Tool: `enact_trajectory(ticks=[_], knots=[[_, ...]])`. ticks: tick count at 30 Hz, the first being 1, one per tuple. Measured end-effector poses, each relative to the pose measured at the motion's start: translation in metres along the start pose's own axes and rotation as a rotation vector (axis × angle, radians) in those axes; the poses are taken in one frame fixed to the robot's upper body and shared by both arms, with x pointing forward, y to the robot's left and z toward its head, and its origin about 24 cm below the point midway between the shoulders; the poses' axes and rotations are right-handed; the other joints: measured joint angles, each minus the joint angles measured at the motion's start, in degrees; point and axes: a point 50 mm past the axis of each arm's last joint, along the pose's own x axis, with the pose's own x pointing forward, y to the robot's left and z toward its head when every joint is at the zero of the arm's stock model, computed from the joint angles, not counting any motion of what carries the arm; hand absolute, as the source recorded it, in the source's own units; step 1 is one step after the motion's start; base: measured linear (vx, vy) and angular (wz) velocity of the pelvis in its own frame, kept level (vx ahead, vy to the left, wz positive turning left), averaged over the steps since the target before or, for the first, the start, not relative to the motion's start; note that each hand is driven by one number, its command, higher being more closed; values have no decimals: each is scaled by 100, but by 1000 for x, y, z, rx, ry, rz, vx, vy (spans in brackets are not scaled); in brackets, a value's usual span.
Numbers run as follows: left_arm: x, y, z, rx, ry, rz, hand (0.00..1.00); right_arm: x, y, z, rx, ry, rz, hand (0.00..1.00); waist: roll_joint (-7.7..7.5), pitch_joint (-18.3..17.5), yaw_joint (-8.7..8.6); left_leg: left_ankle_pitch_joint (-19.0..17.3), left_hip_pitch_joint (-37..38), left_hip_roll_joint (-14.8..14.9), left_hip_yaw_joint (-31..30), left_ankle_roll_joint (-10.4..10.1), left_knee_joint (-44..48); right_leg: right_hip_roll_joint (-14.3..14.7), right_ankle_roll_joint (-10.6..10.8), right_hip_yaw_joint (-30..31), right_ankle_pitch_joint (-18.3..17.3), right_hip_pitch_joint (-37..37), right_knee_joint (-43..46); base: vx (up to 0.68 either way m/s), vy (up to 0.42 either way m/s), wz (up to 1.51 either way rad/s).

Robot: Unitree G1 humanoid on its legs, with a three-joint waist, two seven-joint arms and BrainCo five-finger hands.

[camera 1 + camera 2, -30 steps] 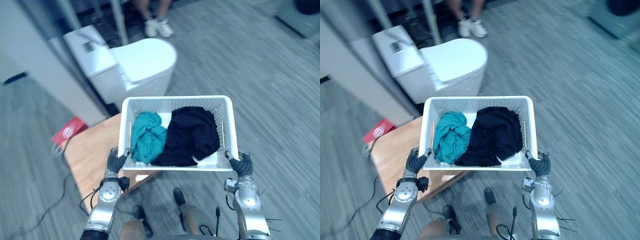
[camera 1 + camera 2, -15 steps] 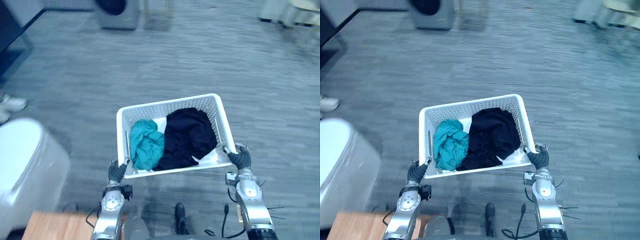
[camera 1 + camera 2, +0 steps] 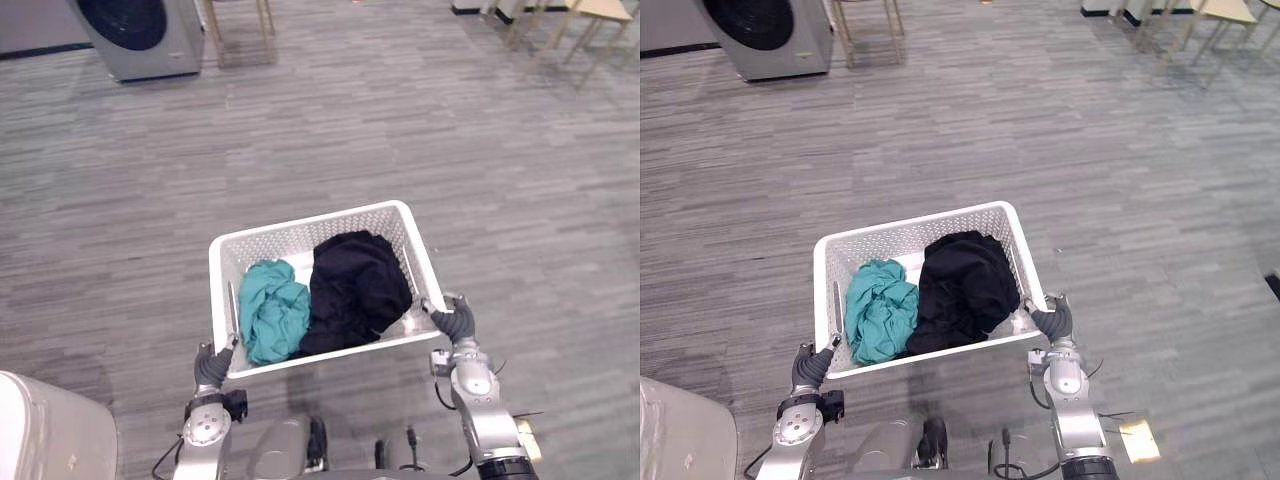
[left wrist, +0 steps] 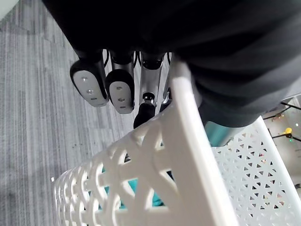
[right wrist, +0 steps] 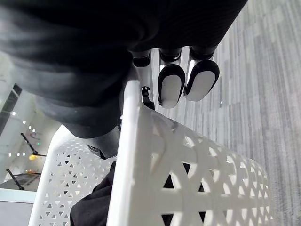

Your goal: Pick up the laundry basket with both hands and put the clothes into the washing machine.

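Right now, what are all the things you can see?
laundry basket: one, white, held above the floor
teal cloth: one, teal, left side of the basket
black cloth: one, black, right side of the basket, touching the teal cloth
washing machine: one, grey with a dark round door, far upper left
furniture legs: several, pale wood, far upper right
floor: grey planks
left hand: curled on the basket's near left corner
right hand: curled on its near right corner

- The laundry basket (image 3: 300,238), white with perforated walls, was held up off the floor (image 3: 500,150), its long side facing the robot.
- Inside, a crumpled teal garment (image 3: 272,322) lay on the left, touching a larger black garment (image 3: 355,290) on the right.
- The grey washing machine (image 3: 140,35), with a dark round door, stood well apart, ahead to the left.
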Motion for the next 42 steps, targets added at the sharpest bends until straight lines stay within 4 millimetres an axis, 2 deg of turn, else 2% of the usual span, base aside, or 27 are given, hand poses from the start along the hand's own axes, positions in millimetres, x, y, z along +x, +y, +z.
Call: enact_trajectory(ticks=[2, 3, 4, 5, 6, 8, 9, 10, 12, 15, 17, 18, 19, 20, 21, 22, 24, 26, 28, 31, 34, 36, 37, 39, 40, 41, 42], knots=[[5, -9, 3, 7, -7, -32, 100, 0, -9, -2, -4, 4, -30, 100, -62, 24, -187, -76, 662, -9, -175, -487, -495, -36, 443, 202, 1331, -301, -2313, 735, -199, 62], [6, -10, 2, 9, -2, -34, 100, -1, -10, -3, -6, 8, -32, 100, -73, 20, -214, -120, 780, -7, -211, -564, -527, -36, 425, 232, 1418, -304, -2416, 672, -203, 57], [5, -11, -2, 10, 16, -36, 100, -5, -13, -9, -17, 28, -37, 100, -56, -16, -296, -273, 1191, 36, -309, -814, -545, 54, 152, 431, 2045, -269, -2283, 764, -226, 48], [3, -16, -5, -2, 34, -45, 100, -6, -19, -12, -31, 41, -46, 100, 146, -119, -361, -246, 1232, 247, -388, -877, -257, 204, -126, 466, 2586, -279, -1897, 783, -237, 46], [3, -19, -6, -1, 37, -52, 100, -6, -21, -13, -33, 44, -53, 100, 232, -141, -362, -183, 1137, 361, -388, -984, 88, 251, -151, 401, 2652, -292, -1697, 769, -224, 14], [4, -27, -3, -26, 38, -60, 100, -3, -24, -9, -40, 29, -59, 100, 468, -73, -337, 576, 416, 761, -352, -1244, 1852, 455, -302, 165, 2110, -122, -1254, 629, -212, 3], [3, -26, -6, -27, 49, -57, 100, -5, -25, -10, -47, 31, -55, 100, 481, -38, -300, 1998, -235, 1080, -245, -1339, 3282, 524, -383, 104, 1858, 267, -1346, 817, -288, 23], [1, -29, -7, -34, 56, -68, 100, -9, -27, -7, -37, 23, -67, 100, 563, 43, -240, 1916, -902, 1498, -134, -1315, 4653, 641, -442, -51, 1693, 906, -1617, 652, -218, 24], [-1, -31, -5, -42, 46, -74, 100, -14, -30, 3, -26, -21, -91, 100, 500, 112, -92, 1258, -1674, 1724, 175, -1028, 5486, 700, -485, -72, 1545, 1803, -2166, 612, -178, 13], [-3, -28, 5, -75, -16, -79, 100, -15, -35, 20, -13, -103, -107, 100, 438, 110, 136, 639, -2540, 1620, 1007, -792, 3912, 567, -404, -59, 1425, 2731, -2975, 549, -38, 3], [-3, -26, 8, -83, -29, -72, 100, -12, -34, 21, 1, -108, -102, 100, 436, 115, 141, 728, -2722, 1373, 1198, -912, 2194, 429, -228, -86, 1178, 3055, -3067, 579, 123, 9], [-4, -26, 6, -82, -19, -72, 100, -11, -35, 18, -12, -97, -100, 100, 465, 93, 135, 942, -2671, 1182, 1154, -1191, 1081, 359, -48, -117, 970, 3237, -3079, 507, 185, -2], [-6, -25, 2, -77, -5, -69, 100, -9, -34, 14, -19, -78, -94, 100, 523, 41, 152, 1449, -2565, 1094, 1134, -982, 747, 294, 76, -50, 799, 3408, -3082, 672, 289, -18], [-8, -23, -2, -70, 14, -66, 100, -8, -28, 5, -11, -35, -80, 100, 356, -75, 153, 1390, -2510, 860, 1203, -459, 945, 73, 241, 4, 622, 3547, -3090, 611, 272, -15], [-8, -21, -4, -67, 21, -59, 100, -8, -24, 0, -5, -12, -69, 100, 259, -147, 129, 1109, -2573, 750, 1235, -223, 1224, -88, 395, -2, 536, 3573, -2975, 653, 279, -11], [-8, -21, -6, -67, 32, -59, 100, -9, -23, -4, -5, 2, -64, 100, 240, -137, 141, 871, -2578, 709, 1294, 4, 1483, -220, 563, 9, 431, 3488, -2582, 611, 272, -1], [-9, -22, -15, -43, 76, -72, 100, -9, -21, -12, 4, 43, -58, 100, 217, -126, 112, 484, -2273, 564, 1353, 82, 1588, -514, 797, 133, 396, 2778, -606, 567, 277, 8], [-9, -16, -19, 8, 98, -78, 100, -14, -14, -26, 9, 111, -45, 100, 83, -66, -63, 355, -1298, 230, 1230, 221, 1080, -580, 565, 355, 245, 1905, 1638, 683, 216, 44], [-8, -14, -18, 24, 91, -78, 100, -14, -12, -25, 19, 105, -43, 100, 98, -69, -65, 356, -788, 198, 1188, 220, 701, -439, 346, 165, 119, 1520, 1536, 484, 46, 19], [4, -17, -2, 35, 25, -93, 100, -13, -17, -13, 32, 53, -73, 100, 69, -87, -149, 240, -239, 150, 894, 55, 127, -141, 70, -200, 135, 719, -28, 510, -9, 43], [10, -19, 6, 56, -8, -110, 100, -12, -20, -11, 34, 44, -95, 100, -119, -90, -313, 80, 472, -41, 681, -258, -427, -129, 406, -152, 1205, 268, -2138, 474, -79, 48], [9, -20, 0, 77, 13, -124, 100, -15, -21, -16, 29, 63, -96, 100, -233, -145, -372, -139, 1134, -140, 609, -581, -735, -187, 162, -193, 1500, 166, -2387, 595, -173, 39], [6, -23, -4, 71, 29, -132, 100, -18, -25, -21, 13, 82, -101, 100, -35, -273, -505, -301, 1442, 85, 435, -737, -869, -27, -134, -173, 2039, 98, -1869, 673, -195, 49], [3, -28, -5, 66, 35, -137, 100, -19, -26, -24, 15, 94, -105, 100, 190, -424, -518, -288, 1076, 550, 305, -809, 212, 208, -316, -378, 2177, 120, -1572, 722, -263, 23], [3, -29, -6, 66, 38, -139, 100, -18, -27, -23, 9, 89, -105, 100, 365, -419, -514, 11, 516, 952, 206, -1168, 1626, 416, -478, -558, 1945, 364, -1605, 690, -318, 0], [3, -30, -6, 60, 41, -136, 100, -18, -27, -23, 6, 88, -102, 100, 433, -382, -510, 427, 170, 1203, 166, -1233, 2425, 570, -560, -600, 1828, 550, -1623, 796, -379, -9], [0, -30, -10, 47, 57, -129, 100, -18, -25, -23, 12, 88, -94, 100, 518, -317, -444, 1652, -351, 1659, 137, -1205, 3825, 867, -706, -602, 1604, 1001, -1767, 653, -275, -35]])
